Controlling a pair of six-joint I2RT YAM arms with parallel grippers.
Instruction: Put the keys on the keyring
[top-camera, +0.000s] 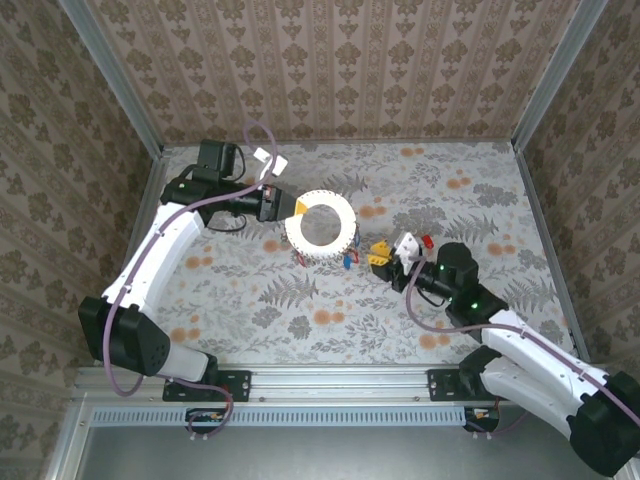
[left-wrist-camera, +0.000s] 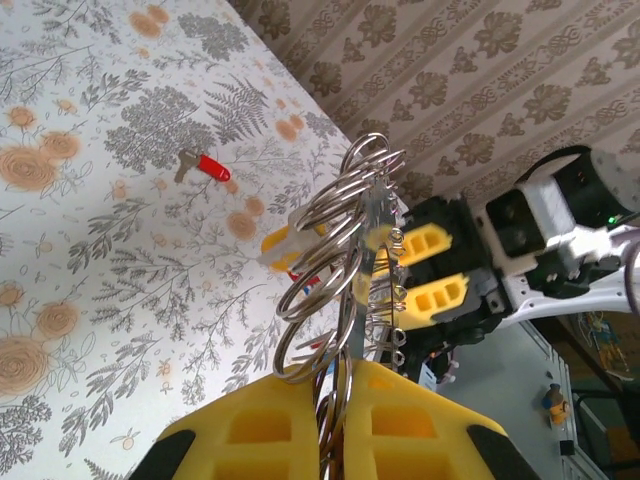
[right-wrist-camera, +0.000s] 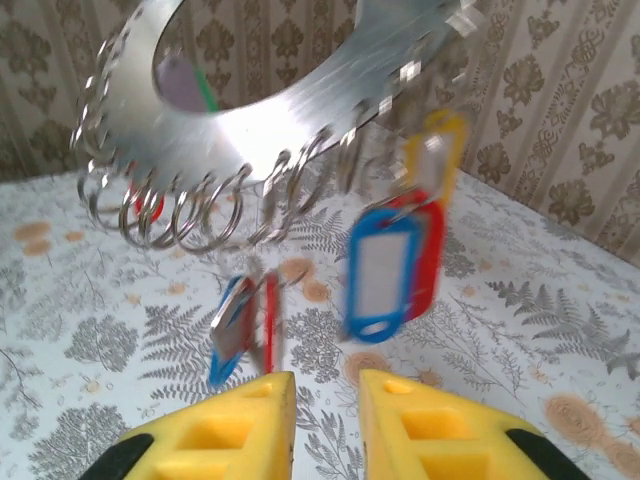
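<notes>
left gripper (left-wrist-camera: 345, 385): at the bottom edge, two yellow pads closed on the rim of the keyring, the metal pinched between them.
keyring (left-wrist-camera: 340, 250): rises edge-on from the pads, clear of the table, with thin steel split rings stacked along it.
yellow tag (left-wrist-camera: 285, 245): hangs among the rings on the left side, with a scrap of red just below.
red-tagged key (left-wrist-camera: 205, 165): lies flat and alone, well apart from the keyring.
right gripper (left-wrist-camera: 432, 270): beyond the keyring, yellow pads with a dark gap between; contact with the rings cannot be told.
table (left-wrist-camera: 100, 300): grey ferns and orange blooms.
wall (left-wrist-camera: 480, 60): patterned paper, upper right.
</notes>
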